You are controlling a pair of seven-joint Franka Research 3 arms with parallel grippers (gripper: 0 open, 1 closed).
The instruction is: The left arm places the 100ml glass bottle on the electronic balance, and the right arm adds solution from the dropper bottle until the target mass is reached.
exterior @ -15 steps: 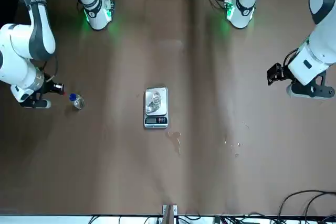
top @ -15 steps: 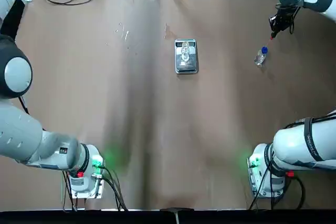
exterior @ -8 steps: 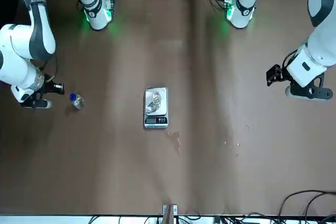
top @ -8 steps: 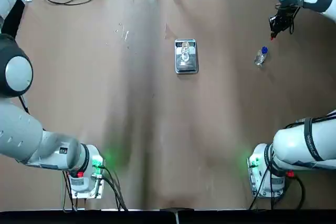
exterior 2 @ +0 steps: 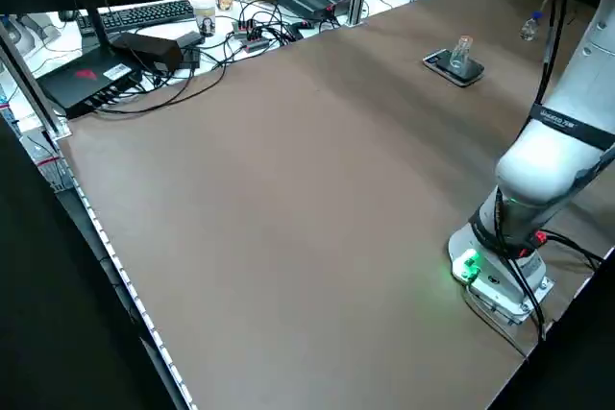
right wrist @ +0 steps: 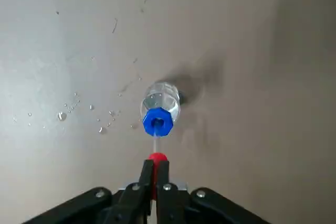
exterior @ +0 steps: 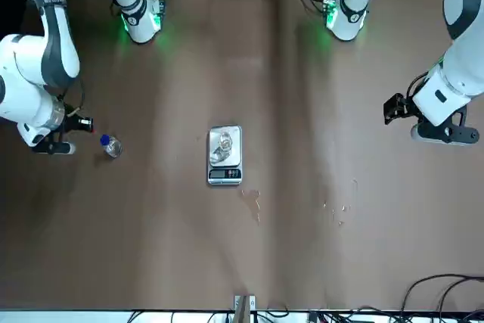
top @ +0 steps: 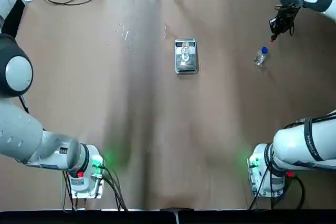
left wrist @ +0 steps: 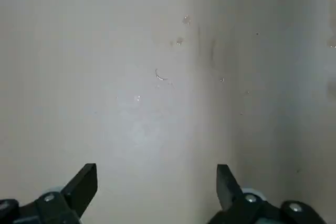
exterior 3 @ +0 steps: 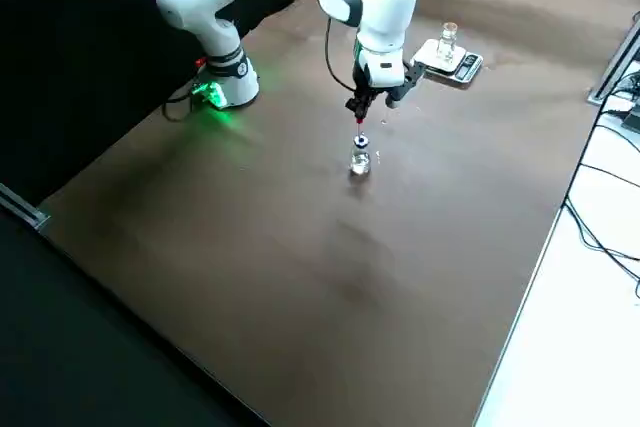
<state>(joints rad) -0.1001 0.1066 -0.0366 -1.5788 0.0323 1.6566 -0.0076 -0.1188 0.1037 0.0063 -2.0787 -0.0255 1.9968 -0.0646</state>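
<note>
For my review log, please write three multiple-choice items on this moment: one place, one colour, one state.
1. Where is the 100ml glass bottle?
A) In the left tool
B) On the electronic balance
C) On the bare table

2. What colour is the dropper bottle's collar?
A) Green
B) Yellow
C) Blue

3. How does the right tool stand?
A) Shut on the red dropper top
B) Wide open
C) Shut on the glass bottle

1 B: the left side view shows it upright on the balance's pan.
2 C: the right wrist view shows a blue ring at its neck.
3 A: the right wrist view shows the red top pinched between its fingers.
</note>
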